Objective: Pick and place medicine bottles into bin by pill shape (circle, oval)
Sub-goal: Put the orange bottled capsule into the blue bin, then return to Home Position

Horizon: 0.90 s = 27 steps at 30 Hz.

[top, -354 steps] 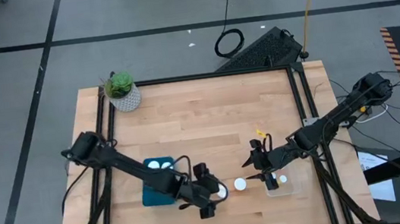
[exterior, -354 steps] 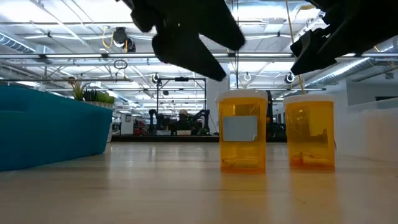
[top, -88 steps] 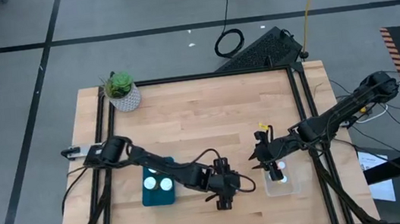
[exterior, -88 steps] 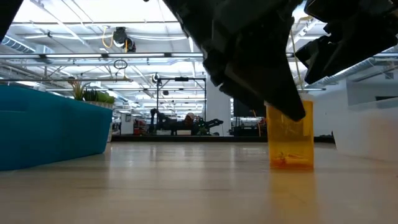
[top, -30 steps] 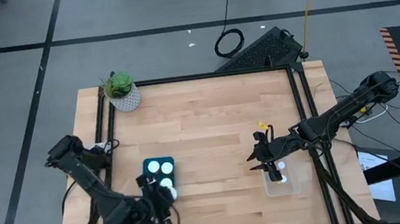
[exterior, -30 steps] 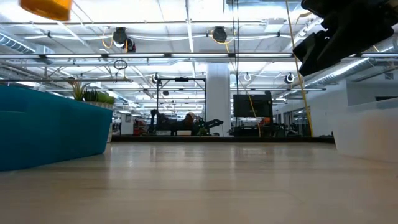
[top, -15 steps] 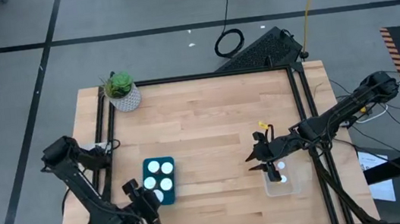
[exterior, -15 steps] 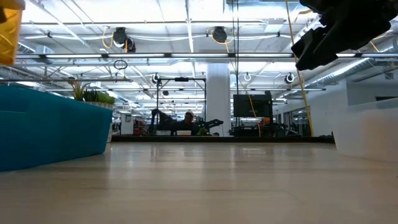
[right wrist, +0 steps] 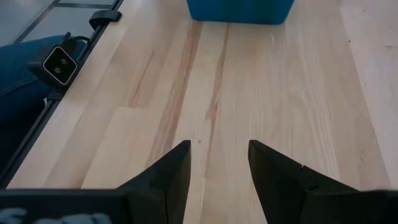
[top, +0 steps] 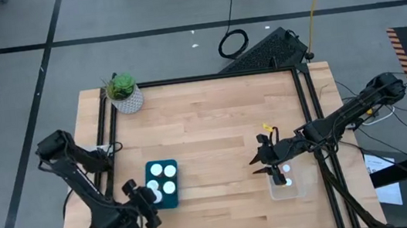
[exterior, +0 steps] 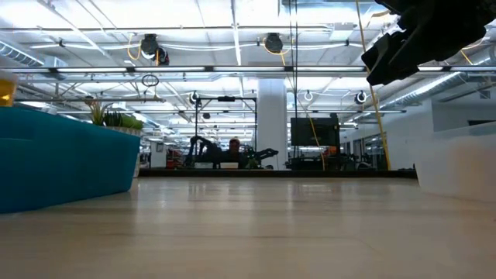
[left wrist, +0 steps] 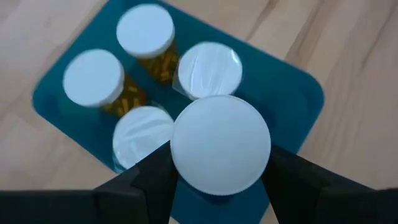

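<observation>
A teal bin (top: 163, 202) (left wrist: 292, 99) at the near left holds several orange medicine bottles (left wrist: 145, 31) with white caps, standing upright. My left gripper (top: 145, 200) (left wrist: 221, 186) hovers over the bin's near part, shut on another bottle (left wrist: 221, 144), whose orange body shows at the low view's left edge (exterior: 5, 89). My right gripper (top: 270, 169) (right wrist: 219, 165) hangs open with nothing between its fingers, just left of a clear bin (top: 275, 194) that holds two bottles (top: 287, 171). My left gripper pinches the bottle between its two fingers (left wrist: 155, 180), one on each side of the body below the white cap (left wrist: 221, 144); the cap hides the place of contact. The fingers point down from above. The bottle is upright and lifted clear above the teal bin.
A green plant in a white pot (top: 124, 91) stands at the table's far left corner. The clear bin shows as a pale wall at the low view's right (exterior: 457, 167). Bare wood lies between the two bins (top: 218, 167).
My left gripper has carried the bottle a little toward the table's left edge and down over the teal bin; in the low view the orange body has dropped from the top edge to just above the bin's rim.
</observation>
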Motion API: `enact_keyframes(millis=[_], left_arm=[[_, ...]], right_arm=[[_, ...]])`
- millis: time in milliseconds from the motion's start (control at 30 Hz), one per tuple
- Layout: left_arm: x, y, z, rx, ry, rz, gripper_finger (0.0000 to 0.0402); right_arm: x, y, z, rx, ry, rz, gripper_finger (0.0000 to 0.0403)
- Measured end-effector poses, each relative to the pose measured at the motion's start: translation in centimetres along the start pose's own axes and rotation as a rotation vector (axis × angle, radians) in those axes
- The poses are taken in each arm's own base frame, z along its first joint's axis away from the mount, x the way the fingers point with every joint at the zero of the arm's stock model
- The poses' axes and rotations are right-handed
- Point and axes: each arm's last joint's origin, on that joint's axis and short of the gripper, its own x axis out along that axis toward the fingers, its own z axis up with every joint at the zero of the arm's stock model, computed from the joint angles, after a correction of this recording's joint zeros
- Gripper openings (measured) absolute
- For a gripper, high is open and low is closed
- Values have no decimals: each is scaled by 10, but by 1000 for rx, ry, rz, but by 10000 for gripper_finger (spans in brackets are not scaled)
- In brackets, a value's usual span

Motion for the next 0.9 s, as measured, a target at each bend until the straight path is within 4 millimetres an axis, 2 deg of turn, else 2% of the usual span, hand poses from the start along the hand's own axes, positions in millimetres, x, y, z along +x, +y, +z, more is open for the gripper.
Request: enact_keyframes(millis=[267, 467, 767, 900], left_arm=[[16, 0, -9, -32, 53, -43, 212], [21, 3, -7, -37, 64, -22, 218], [23, 3, -5, -50, 105, -21, 293], [22, 3, -5, -40, 111, -22, 310]], right_arm=[[0, 0, 0, -19, 0, 0, 153], [0, 2, -1, -33, 7, 30, 153], [-1, 8, -4, -52, 29, 51, 153], [-1, 10, -5, -57, 31, 58, 153]])
